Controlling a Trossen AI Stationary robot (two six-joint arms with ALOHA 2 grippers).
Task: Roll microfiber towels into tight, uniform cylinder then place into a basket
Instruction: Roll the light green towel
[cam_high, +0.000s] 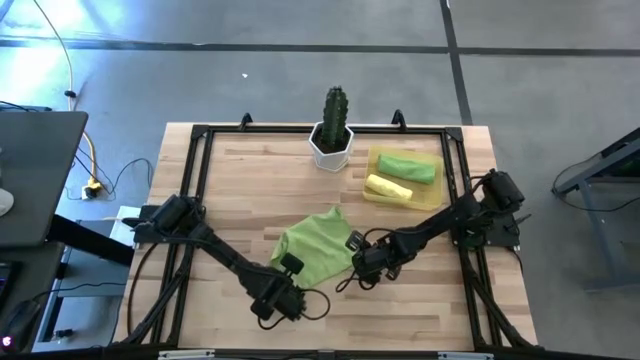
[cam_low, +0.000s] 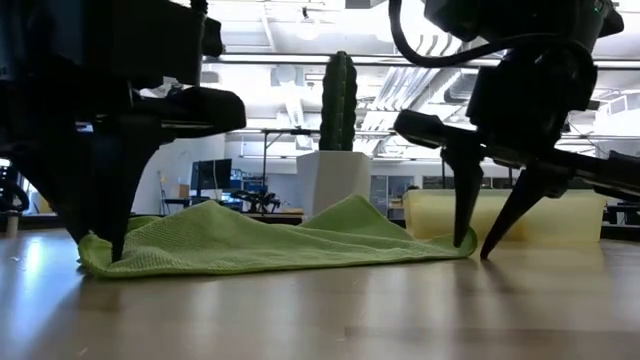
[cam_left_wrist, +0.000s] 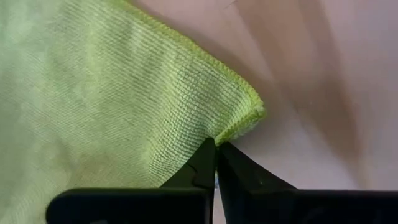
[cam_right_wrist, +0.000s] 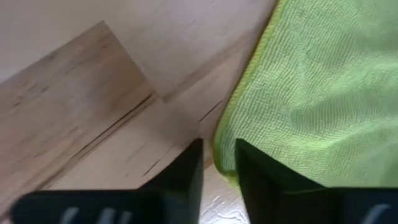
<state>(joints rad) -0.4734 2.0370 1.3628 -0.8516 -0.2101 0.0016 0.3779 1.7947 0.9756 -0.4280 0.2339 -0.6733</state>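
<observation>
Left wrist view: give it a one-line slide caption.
Left gripper shut on the corner of the lime-green microfiber towel lying on the wooden table.

The left arm reaches in from 9 o'clock toward 6 o'clock, its left claw (cam_high: 283, 296) low with fingers pinched together. The right arm stretches from 3 o'clock toward centre, its right claw (cam_high: 362, 262) pointing down, fingers slightly parted.

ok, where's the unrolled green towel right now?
High view: green towel lies flat mid-table, between left gripper and right gripper, in front of the basket.
</observation>
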